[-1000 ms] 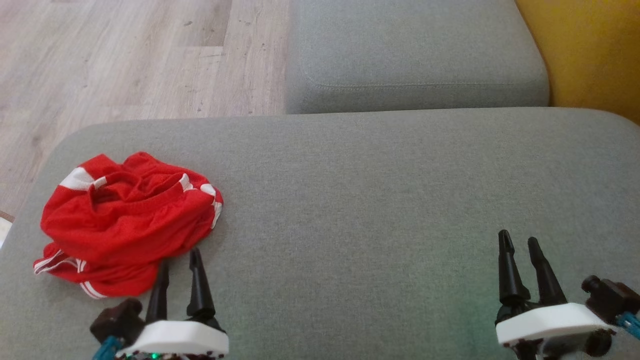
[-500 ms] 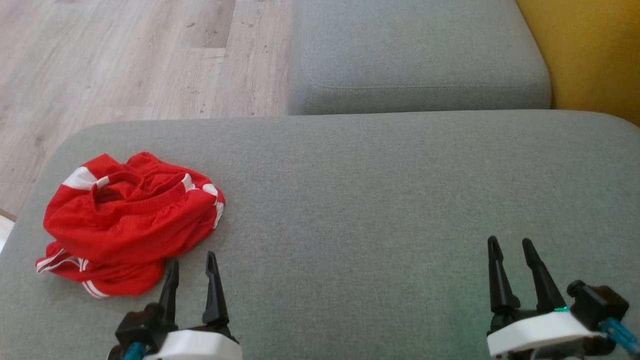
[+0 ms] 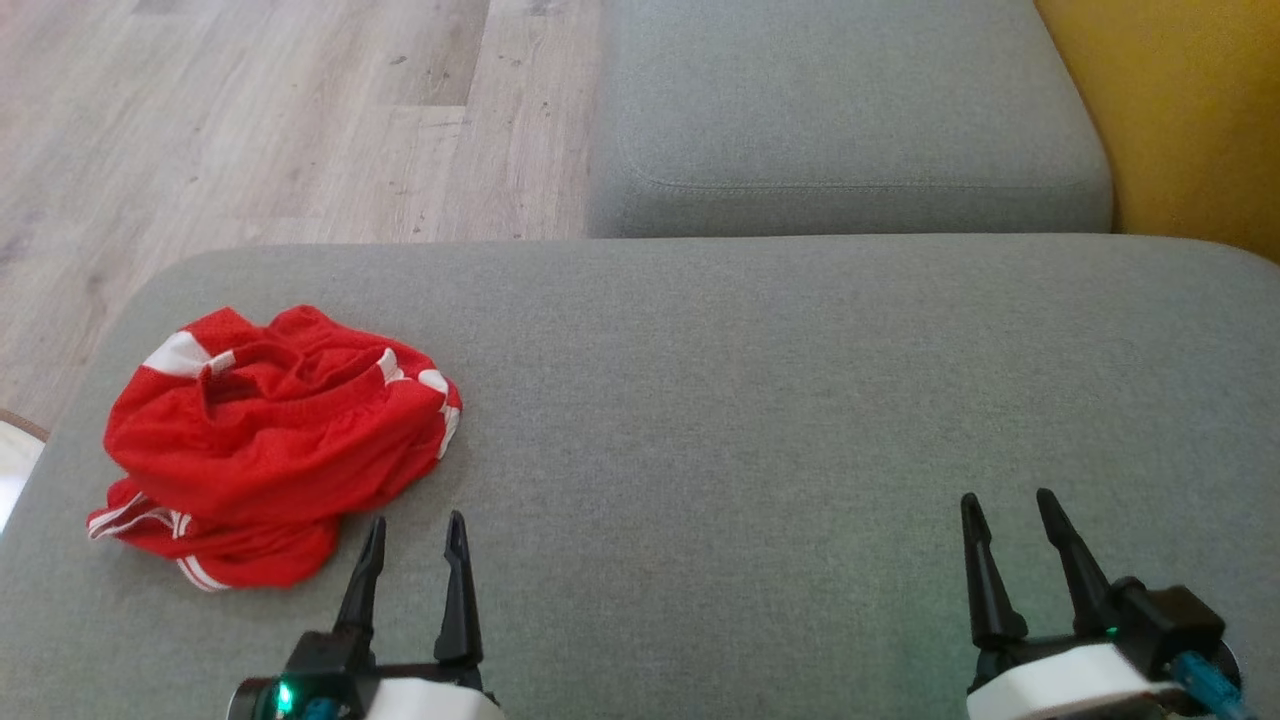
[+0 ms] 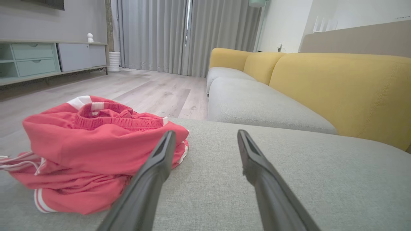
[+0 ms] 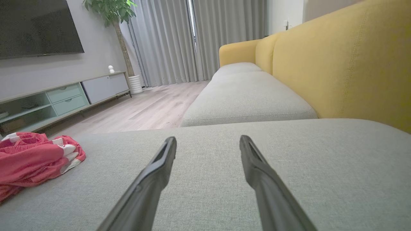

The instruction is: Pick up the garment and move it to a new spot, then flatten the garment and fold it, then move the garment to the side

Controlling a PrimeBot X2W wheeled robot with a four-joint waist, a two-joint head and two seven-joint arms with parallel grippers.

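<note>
Crumpled red garment (image 3: 270, 440) is seen just ahead-left of L jaws; L & R jaws are held apart, empty, over grey cushion (image 3: 750, 400).

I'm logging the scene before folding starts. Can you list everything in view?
shorts: one, red with white stripes, crumpled at the left of the near cushion
near cushion: one, grey, under both pincers
far seat cushion: one, grey, beyond the near cushion
sofa back: one, yellow, right of the cushions
floor: pale wood, beyond the near cushion, left
curtains: grey, far wall
TV cabinet: one, pale with mint drawers, left wall
television: one, black, above the cabinet
potted plant: one, green, white pot, beside the curtains
left pincer: one, black fingers, open, near the shorts' right edge
right pincer: one, black fingers, open, over bare cushion
</note>
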